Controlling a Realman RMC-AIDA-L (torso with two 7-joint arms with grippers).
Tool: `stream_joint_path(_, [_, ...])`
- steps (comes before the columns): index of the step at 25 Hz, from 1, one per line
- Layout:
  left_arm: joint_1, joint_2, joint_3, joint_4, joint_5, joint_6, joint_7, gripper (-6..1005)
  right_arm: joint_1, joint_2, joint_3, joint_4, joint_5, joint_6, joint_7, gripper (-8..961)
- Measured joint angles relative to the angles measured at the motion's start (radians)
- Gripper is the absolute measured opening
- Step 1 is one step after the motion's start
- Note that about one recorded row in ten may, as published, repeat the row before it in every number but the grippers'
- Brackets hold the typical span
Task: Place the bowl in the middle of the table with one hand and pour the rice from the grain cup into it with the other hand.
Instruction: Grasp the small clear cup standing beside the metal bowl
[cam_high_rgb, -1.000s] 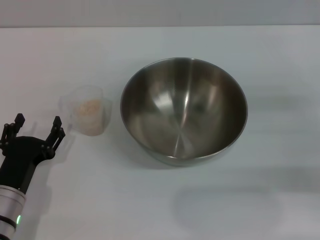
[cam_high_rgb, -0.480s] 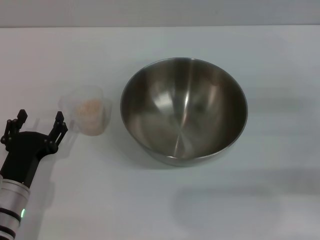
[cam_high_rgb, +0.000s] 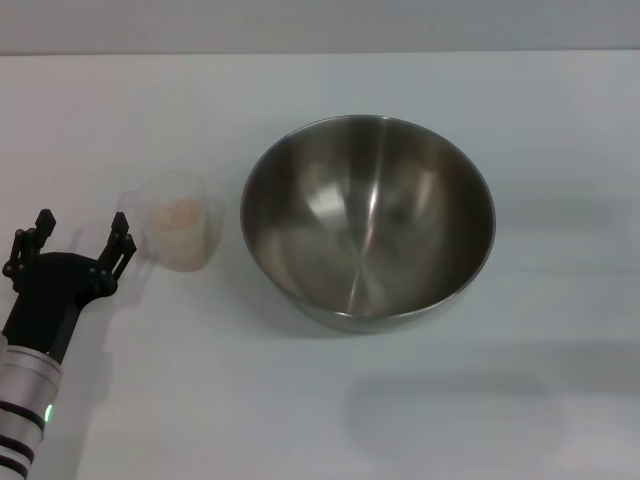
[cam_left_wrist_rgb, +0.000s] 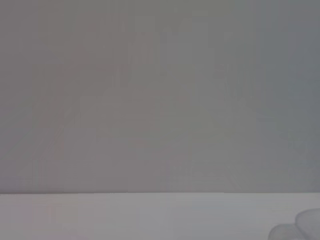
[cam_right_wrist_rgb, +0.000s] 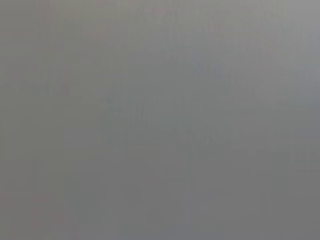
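The large steel bowl (cam_high_rgb: 368, 218) stands upright near the middle of the white table (cam_high_rgb: 480, 400), with nothing inside it. To its left stands the small clear grain cup (cam_high_rgb: 176, 220), holding pale rice (cam_high_rgb: 180, 214). My left gripper (cam_high_rgb: 79, 238) is open just left of the cup, its fingers (cam_high_rgb: 120, 243) spread, the nearer one almost at the cup's wall. A pale edge of the cup (cam_left_wrist_rgb: 300, 227) shows in the left wrist view. The right gripper is out of view.
The table's far edge (cam_high_rgb: 320, 52) runs across the top of the head view against a grey wall. The right wrist view shows only flat grey.
My left gripper has moved slightly forward and to the right, closer to the grain cup. The bowl and cup have not moved.
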Motion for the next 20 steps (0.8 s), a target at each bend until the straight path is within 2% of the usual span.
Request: stream_joint_path(20, [-0.027, 0.000, 0.001, 0.008, -0.015, -0.031, -0.007, 716, -0.012, 0.002, 0.000, -0.001, 0.000, -0.014, 0.008, 404])
